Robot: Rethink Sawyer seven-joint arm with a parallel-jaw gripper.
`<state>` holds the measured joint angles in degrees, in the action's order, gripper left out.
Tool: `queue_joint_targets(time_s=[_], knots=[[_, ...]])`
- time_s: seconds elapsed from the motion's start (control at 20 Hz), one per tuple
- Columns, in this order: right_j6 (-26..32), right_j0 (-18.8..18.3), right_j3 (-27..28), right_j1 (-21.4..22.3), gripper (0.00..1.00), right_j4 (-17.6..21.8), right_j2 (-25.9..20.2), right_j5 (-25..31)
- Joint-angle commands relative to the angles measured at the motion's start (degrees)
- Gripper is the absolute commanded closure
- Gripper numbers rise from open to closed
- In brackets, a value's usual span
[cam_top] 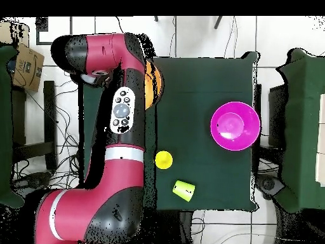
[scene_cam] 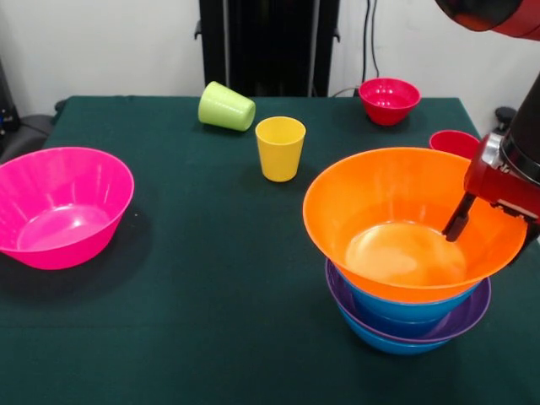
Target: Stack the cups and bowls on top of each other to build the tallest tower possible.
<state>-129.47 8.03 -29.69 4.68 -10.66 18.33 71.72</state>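
Observation:
An orange bowl (scene_cam: 396, 211) sits on top of the tower (scene_cam: 405, 316), which is a nest of blue and purple bowls at the front right. My gripper (scene_cam: 495, 229) is at the orange bowl's right rim, open. One black finger (scene_cam: 458, 221) hangs inside the bowl and the other is outside the wall, mostly hidden. A yellow cup (scene_cam: 280, 148) stands upright mid-table. A lime green cup (scene_cam: 226, 106) lies on its side behind it. A red cup (scene_cam: 454, 142) peeks out behind the orange bowl. In the overhead view my arm covers the tower except an orange sliver (cam_top: 152, 82).
A large pink bowl (scene_cam: 63, 207) rests at the left and shows from above as well (cam_top: 235, 125). A small red bowl (scene_cam: 389, 99) sits at the far right corner. From above, the yellow cup (cam_top: 164, 159) and green cup (cam_top: 183, 189) lie near the table's lower edge.

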Motion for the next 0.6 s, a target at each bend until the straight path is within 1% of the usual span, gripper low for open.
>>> queue_joint_targets(time_s=[0.05,0.35,0.45,0.6], knots=[[-9.4,-0.2,-2.5,2.0,0.00,-1.3,-3.3,-0.5],[-8.8,-0.3,-4.3,3.1,0.00,-1.9,-3.8,-1.5],[-8.8,-0.4,-3.7,2.9,0.00,-2.3,-3.9,-1.4],[-9.1,-0.5,-1.1,1.7,0.00,-2.9,-3.6,-0.3]])
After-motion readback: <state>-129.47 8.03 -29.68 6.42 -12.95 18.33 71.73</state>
